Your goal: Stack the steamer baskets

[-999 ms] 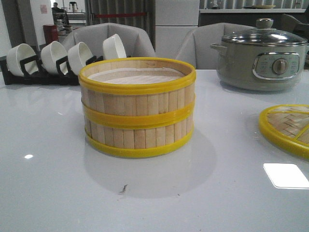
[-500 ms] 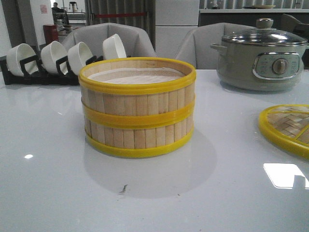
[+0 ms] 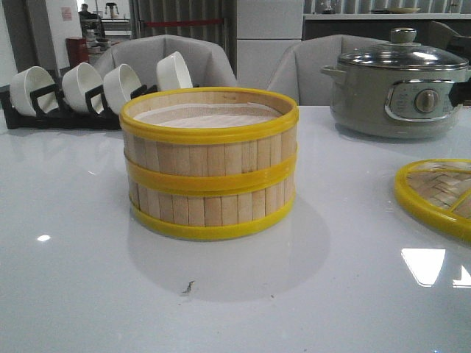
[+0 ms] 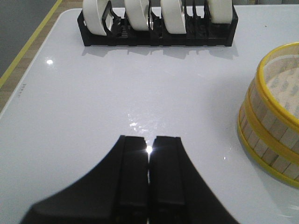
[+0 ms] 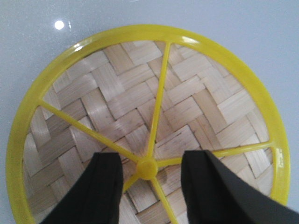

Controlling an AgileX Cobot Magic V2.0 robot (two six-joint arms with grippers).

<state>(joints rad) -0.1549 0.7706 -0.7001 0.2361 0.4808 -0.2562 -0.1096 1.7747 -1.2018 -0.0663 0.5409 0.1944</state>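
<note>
Two steamer baskets (image 3: 210,162) stand stacked one on the other in the middle of the white table, pale slats with yellow bands and a whitish liner in the top one. The stack also shows at the edge of the left wrist view (image 4: 273,112). My left gripper (image 4: 148,140) is shut and empty, over bare table beside the stack. My right gripper (image 5: 150,161) is open above the woven bamboo lid (image 5: 149,121) with yellow rim and spokes, its fingers on either side of the lid's yellow hub (image 5: 147,168). Part of the right gripper shows in the front view, dark at the right edge in front of the pot.
The lid (image 3: 438,195) lies flat at the right of the table. A grey-green electric pot (image 3: 401,84) with glass lid stands at the back right. A black rack of white bowls (image 3: 88,92) stands at the back left, also in the left wrist view (image 4: 156,23).
The stack, lid and pot have not moved. The bright reflection on the table at the front right has changed shape, and my right gripper has come further into view at the right edge.
</note>
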